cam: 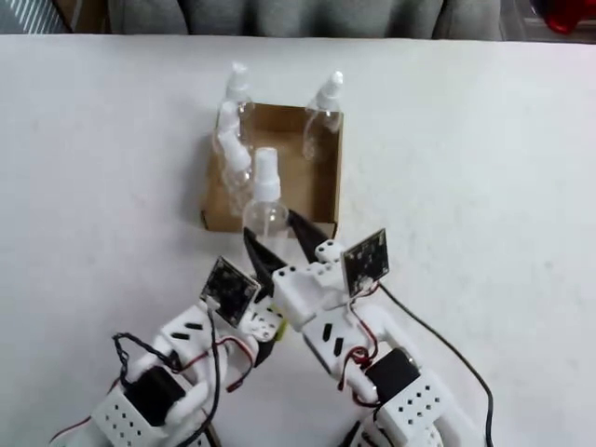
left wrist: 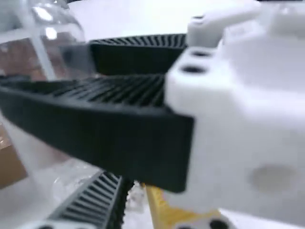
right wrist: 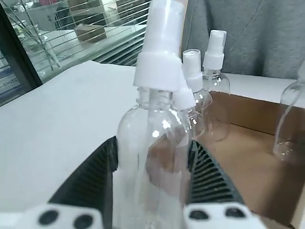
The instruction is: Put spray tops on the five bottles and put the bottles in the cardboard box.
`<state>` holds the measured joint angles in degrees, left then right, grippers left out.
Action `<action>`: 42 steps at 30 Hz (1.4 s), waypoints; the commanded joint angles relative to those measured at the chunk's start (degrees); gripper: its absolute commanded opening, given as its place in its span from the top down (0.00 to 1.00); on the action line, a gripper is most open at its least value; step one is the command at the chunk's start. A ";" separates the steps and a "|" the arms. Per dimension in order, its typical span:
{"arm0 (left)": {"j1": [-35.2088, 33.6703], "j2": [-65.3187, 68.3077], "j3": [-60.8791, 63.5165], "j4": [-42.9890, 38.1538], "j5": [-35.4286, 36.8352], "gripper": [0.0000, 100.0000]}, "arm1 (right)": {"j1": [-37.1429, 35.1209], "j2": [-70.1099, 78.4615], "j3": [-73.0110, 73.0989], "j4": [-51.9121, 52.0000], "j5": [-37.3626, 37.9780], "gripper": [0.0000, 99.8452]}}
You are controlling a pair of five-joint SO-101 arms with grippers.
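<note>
A clear bottle (cam: 266,207) with a white spray top (right wrist: 159,47) stands upright at the near wall of the cardboard box (cam: 300,177). My right gripper (cam: 268,223) is shut on its body, one black finger on each side. Three capped bottles (cam: 233,130) stand along one side of the box, and another (cam: 323,116) stands in its far corner. My left gripper (cam: 265,328) sits low on the table, tucked under the right arm. In the left wrist view the right gripper's ribbed fingers (left wrist: 95,109) and the held bottle (left wrist: 47,33) are very close.
The white table (cam: 484,168) stretches wide on both sides of the box. The box floor (right wrist: 238,162) has bare room between the bottles. Both arm bases crowd the near edge, with loose cables (cam: 438,340) beside them. A grey cloth hangs beyond the far edge.
</note>
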<state>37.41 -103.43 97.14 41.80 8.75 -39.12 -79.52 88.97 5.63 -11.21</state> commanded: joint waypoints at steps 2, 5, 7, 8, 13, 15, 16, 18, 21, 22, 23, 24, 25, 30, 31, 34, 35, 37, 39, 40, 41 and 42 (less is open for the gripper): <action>-4.44 -1.01 -0.09 -1.58 -0.35 0.98 | 0.31 -0.92 -3.78 0.84 -0.26 0.98; -5.67 -1.01 -0.09 -1.58 -0.35 0.98 | 0.22 -0.92 -4.48 3.12 -0.26 0.98; -6.20 -1.01 -0.09 -1.58 -0.35 0.98 | 0.22 -0.92 -5.71 6.02 -0.26 0.98; -6.46 -1.01 -0.09 -1.58 -0.35 0.98 | 0.22 -0.92 -6.42 7.52 -0.35 0.98; -6.64 -1.01 -0.09 -1.58 -0.35 0.98 | 0.22 -0.92 -7.03 9.63 -0.18 0.98; -6.64 -1.01 -0.09 -1.58 -0.35 0.98 | 0.22 -0.92 -7.21 10.86 0.18 0.98; -6.64 -1.01 -0.09 -1.58 -0.35 0.98 | 0.22 -1.01 -7.30 11.56 0.18 0.98; -6.64 -1.01 -0.09 -1.58 -0.35 0.98 | 0.22 -1.01 -7.91 12.79 0.18 0.98; -6.64 -1.01 -0.09 -1.58 -0.35 0.98 | 0.31 -1.01 -9.32 15.60 0.18 0.98; -6.64 -1.01 -0.09 -1.58 -0.35 0.98 | 0.31 -1.01 -9.76 16.66 0.18 0.98; -6.64 -1.01 -0.09 -1.58 -0.35 0.98 | 0.31 -1.01 -10.29 17.63 0.18 0.98; -6.64 -1.01 -0.09 -1.58 -0.35 0.98 | 0.31 -1.01 -10.64 18.42 0.18 0.98; -6.64 -1.01 -0.09 -1.58 -0.35 0.98 | 0.31 -1.01 -10.90 19.12 0.18 0.98; -6.73 -1.01 -0.09 -1.58 -0.35 0.98 | 0.75 -1.01 -10.99 19.56 0.62 0.98; -6.90 -1.01 -0.09 -1.58 -0.35 0.98 | 0.75 -1.19 -10.99 19.56 1.85 0.98; -9.19 -1.01 -0.09 -1.58 -0.35 0.98 | 0.75 -3.65 -10.37 20.00 5.54 0.98; -10.07 -1.01 -0.09 -1.58 -0.35 0.98 | 0.75 -4.79 -10.11 20.79 6.15 0.98; -11.21 -1.01 -0.09 -1.58 -0.35 0.98 | 0.75 -7.25 -9.49 21.67 6.68 0.98; -11.65 -1.01 -0.09 -1.58 -0.35 0.98 | 0.75 -8.75 -8.70 21.41 6.68 0.98; -11.65 -1.01 -0.09 -1.58 -0.35 0.98 | 0.84 -9.27 -8.44 21.23 6.77 0.98; -11.65 -1.01 -0.09 -1.58 -0.35 0.98 | 0.84 -9.36 -8.26 21.23 6.77 0.98; -11.65 -1.01 -0.09 -1.58 -0.35 0.98 | 0.84 -9.36 -8.26 21.14 6.77 0.98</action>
<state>27.74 -103.43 97.14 41.80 9.01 -38.77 -87.34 81.14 26.55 -5.41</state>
